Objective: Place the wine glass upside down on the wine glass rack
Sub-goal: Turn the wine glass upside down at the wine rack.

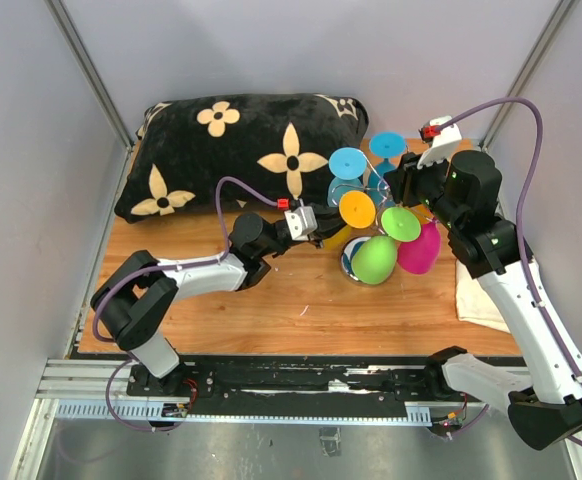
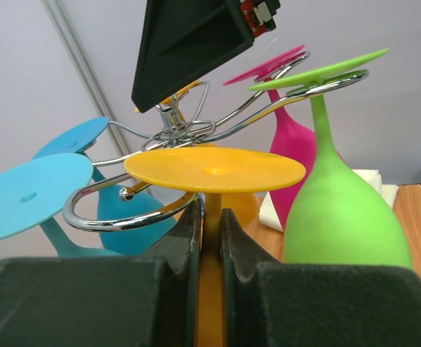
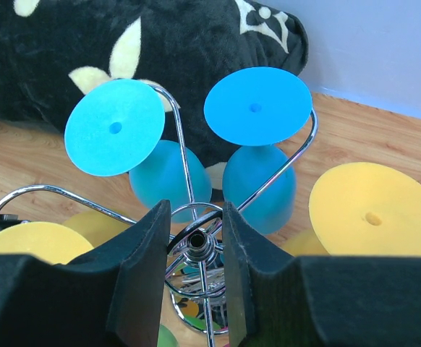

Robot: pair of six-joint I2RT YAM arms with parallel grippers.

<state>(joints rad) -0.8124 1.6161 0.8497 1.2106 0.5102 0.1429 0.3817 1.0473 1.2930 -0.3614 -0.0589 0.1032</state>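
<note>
The wine glass rack point(image 1: 369, 228) is a chrome wire stand with curled arms, standing mid-table. My left gripper point(image 2: 210, 224) is shut on the stem of a yellow wine glass point(image 2: 214, 170), held upside down with its foot disc just above a curled chrome arm point(image 2: 95, 217). In the top view the yellow foot point(image 1: 357, 208) sits at the rack's left side, beside my left gripper point(image 1: 316, 228). My right gripper point(image 3: 196, 242) is closed on the rack's top ring, around the central stem point(image 3: 198, 244). It grips the rack top point(image 1: 403, 185).
Two blue glasses point(image 3: 254, 105), a green one point(image 1: 376, 258) and a pink one point(image 1: 419, 250) hang upside down on the rack. Another yellow foot point(image 3: 373, 210) shows to the right. A black flowered pillow point(image 1: 241, 150) lies behind. A white cloth point(image 1: 476, 295) lies at the right.
</note>
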